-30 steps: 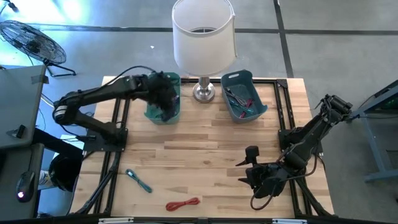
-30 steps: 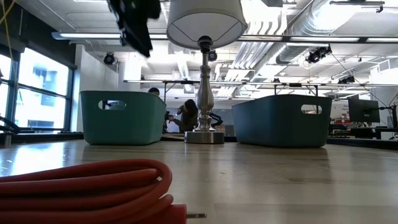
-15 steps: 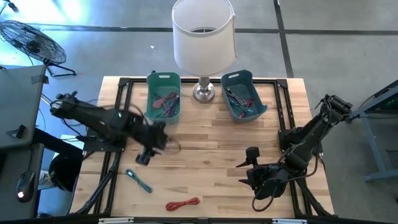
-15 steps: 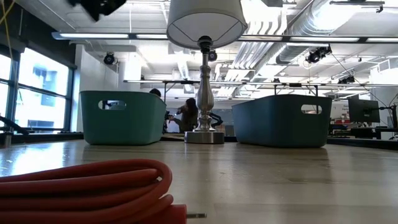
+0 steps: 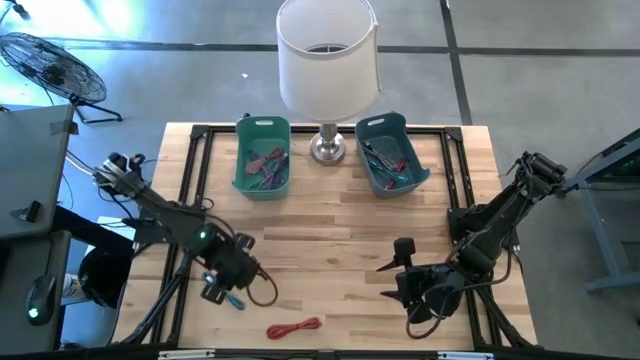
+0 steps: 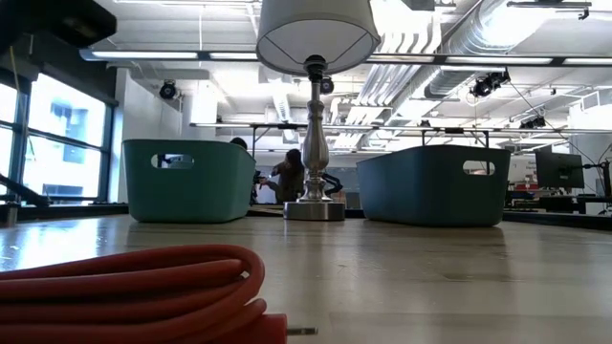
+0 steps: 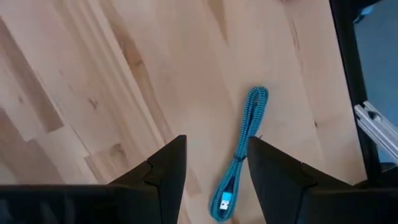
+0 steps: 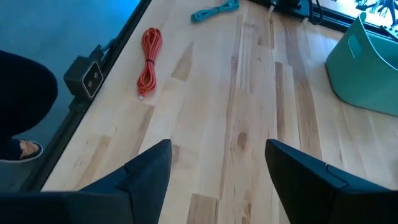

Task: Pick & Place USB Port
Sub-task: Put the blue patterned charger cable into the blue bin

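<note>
While left gripper (image 7: 212,163) hovers spread above blue cable (image 7: 242,149), no readable writing

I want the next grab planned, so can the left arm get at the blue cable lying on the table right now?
Probably yes. The left claw hangs open above the blue cable, which lies alone on bare table, with nothing between them. The red cable lies apart.

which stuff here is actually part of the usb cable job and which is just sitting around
Job:
left gripper, jaws open above the teal cable
teal cable
red cable
light teal bin
dark teal bin

Lying about:
lamp
fan
right gripper, waiting
</note>
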Robot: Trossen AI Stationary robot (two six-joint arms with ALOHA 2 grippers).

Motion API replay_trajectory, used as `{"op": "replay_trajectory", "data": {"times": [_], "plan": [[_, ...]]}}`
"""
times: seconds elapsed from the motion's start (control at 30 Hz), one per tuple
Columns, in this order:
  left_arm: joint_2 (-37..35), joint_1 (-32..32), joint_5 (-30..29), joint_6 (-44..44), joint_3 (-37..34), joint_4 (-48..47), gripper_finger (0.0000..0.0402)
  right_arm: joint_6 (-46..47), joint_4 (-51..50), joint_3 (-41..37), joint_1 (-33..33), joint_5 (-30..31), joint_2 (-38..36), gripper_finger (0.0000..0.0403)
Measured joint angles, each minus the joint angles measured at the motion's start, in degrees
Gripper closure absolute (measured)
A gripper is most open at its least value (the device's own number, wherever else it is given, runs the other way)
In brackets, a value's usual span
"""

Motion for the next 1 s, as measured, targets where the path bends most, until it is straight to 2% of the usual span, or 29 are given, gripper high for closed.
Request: {"op": "replay_trajectory", "data": {"times": [0.2, 0.33, 0.5, 1.0], "plan": [[3.71, -5.54, -1.09, -3.0, -0.02, 1.1, 0.0237, -0.26, 3.65, -0.02, -0.15, 0.1, 0.0, 0.0151], [6.71, -8.2, -1.19, -10.05, -0.04, 1.11, 0.0237, -0.28, 5.33, -0.02, -0.15, 0.06, 0.0, 0.0151], [10.12, -10.7, -1.21, -13.67, -0.04, 2.02, 0.0237, -0.28, 6.12, -0.02, -0.15, 0.2, 0.0, 0.0151], [17.65, -12.48, -0.72, -17.77, -0.04, 3.83, 0.0237, -0.91, 6.01, -0.02, -0.15, 1.15, 0.0, 0.0151]]}}
